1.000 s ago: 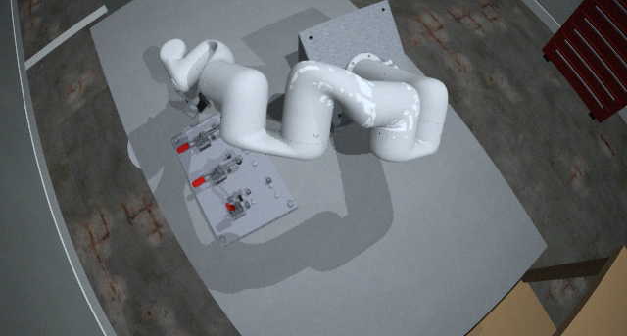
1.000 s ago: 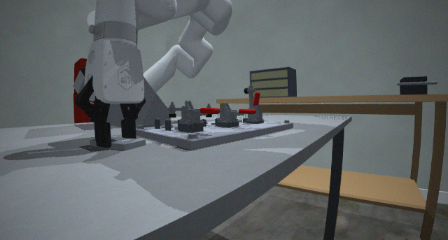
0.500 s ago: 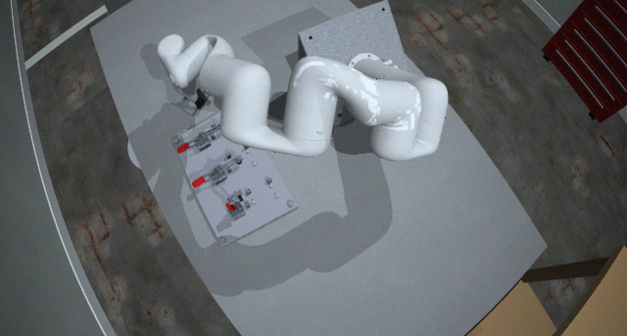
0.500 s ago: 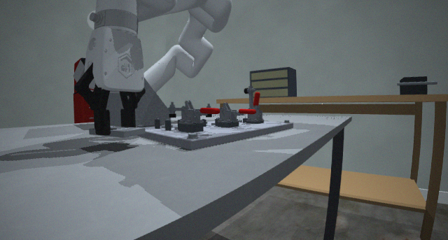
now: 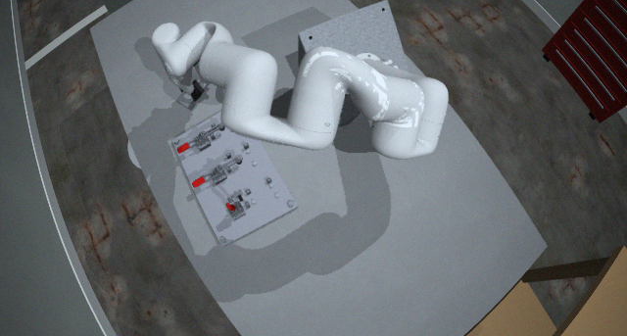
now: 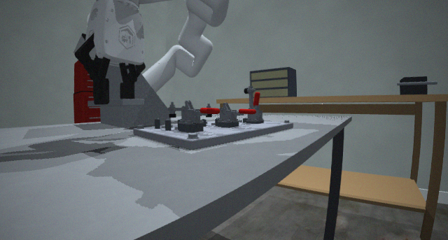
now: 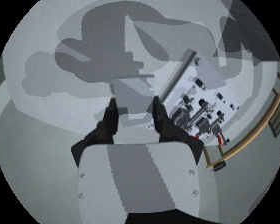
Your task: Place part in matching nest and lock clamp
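My gripper point(image 5: 192, 95) point(image 6: 115, 93) point(image 7: 135, 104) is shut on the part, a flat grey rectangular plate point(image 5: 184, 100) point(image 6: 115, 102) point(image 7: 134, 87). The part is held roughly level above the table, beside the fixture point(image 5: 265, 209) point(image 6: 224, 138) point(image 7: 183, 82). The clamp nearest the part has its red handle point(image 5: 183, 148) point(image 6: 210, 110) lying down and its bar lowered. The middle clamp's red handle point(image 5: 198, 182) point(image 6: 247, 111) also lies down, with its bar lowered. The far clamp stands open, its red handle point(image 5: 230, 207) point(image 6: 257, 99) and bar raised. Whether the lowered clamps are locked cannot be told.
The table point(image 5: 416, 218) point(image 6: 105, 198) carries the fixture. The arm's grey pedestal point(image 5: 350, 32) stands behind the fixture. Small blocks and pads stand on the fixture plate. A wooden bench point(image 6: 350, 99) and a red cabinet point(image 5: 588, 52) point(image 6: 82, 93) stand away from the table.
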You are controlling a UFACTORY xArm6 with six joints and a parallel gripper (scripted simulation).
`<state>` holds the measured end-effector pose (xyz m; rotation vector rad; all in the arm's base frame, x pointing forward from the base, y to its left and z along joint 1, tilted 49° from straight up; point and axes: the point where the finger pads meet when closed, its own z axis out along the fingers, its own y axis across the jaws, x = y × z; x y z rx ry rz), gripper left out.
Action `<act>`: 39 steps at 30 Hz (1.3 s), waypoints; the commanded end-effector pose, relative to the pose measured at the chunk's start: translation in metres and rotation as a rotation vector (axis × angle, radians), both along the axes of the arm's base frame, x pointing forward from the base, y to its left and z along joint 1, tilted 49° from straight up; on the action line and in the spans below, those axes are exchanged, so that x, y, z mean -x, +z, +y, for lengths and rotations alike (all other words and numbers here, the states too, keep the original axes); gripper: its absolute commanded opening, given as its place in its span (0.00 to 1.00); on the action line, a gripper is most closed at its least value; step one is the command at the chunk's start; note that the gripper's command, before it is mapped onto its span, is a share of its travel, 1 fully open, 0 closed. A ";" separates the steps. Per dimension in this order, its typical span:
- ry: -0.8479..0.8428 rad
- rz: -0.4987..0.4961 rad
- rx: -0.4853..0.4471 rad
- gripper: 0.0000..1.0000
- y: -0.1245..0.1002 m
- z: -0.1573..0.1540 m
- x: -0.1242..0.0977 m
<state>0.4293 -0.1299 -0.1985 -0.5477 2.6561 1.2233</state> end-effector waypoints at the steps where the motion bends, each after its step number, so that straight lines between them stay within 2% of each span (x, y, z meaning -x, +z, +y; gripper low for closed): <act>1: -0.002 -0.004 0.003 0.00 0.013 -0.016 -0.001; 7: -0.002 -0.004 0.003 0.00 0.026 -0.030 -0.001; 16: -0.002 -0.004 0.003 0.00 0.033 -0.039 -0.001; 39: -0.002 -0.003 0.003 0.00 0.034 -0.040 -0.001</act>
